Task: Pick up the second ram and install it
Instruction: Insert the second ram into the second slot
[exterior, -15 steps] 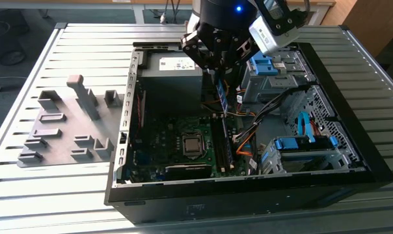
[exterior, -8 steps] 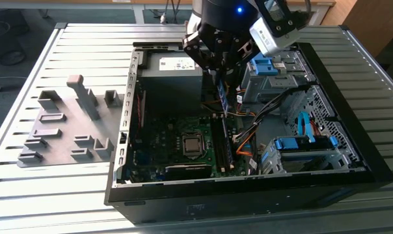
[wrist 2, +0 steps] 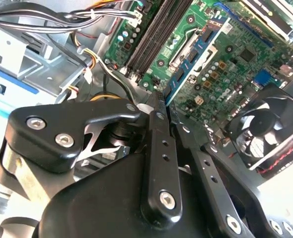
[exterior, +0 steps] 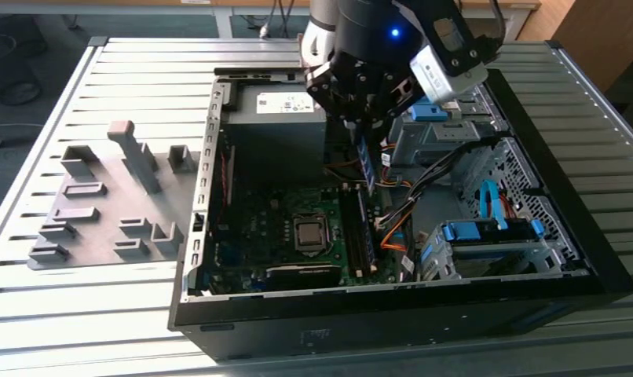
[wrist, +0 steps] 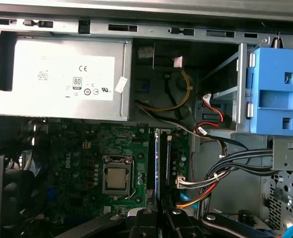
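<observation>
The gripper (exterior: 367, 126) is hanging over the open computer case (exterior: 400, 306) on the tabletop (exterior: 44, 314). Its jaws are pinching the second ram (exterior: 367, 163), which is pointing down above the green board (exterior: 285, 228), close to the long slots (exterior: 360, 232). In the first wrist view, the second ram (wrist: 157, 163) is lining up along the slots (wrist: 150, 163). Grey holder blocks (exterior: 107, 204) are sitting beside the case.

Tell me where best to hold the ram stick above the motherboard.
Its upper long edge, from above, as the tool does now: the second ram stands on edge, thin and flat, so pinching its two faces leaves the lower edge free toward the memory slots.
</observation>
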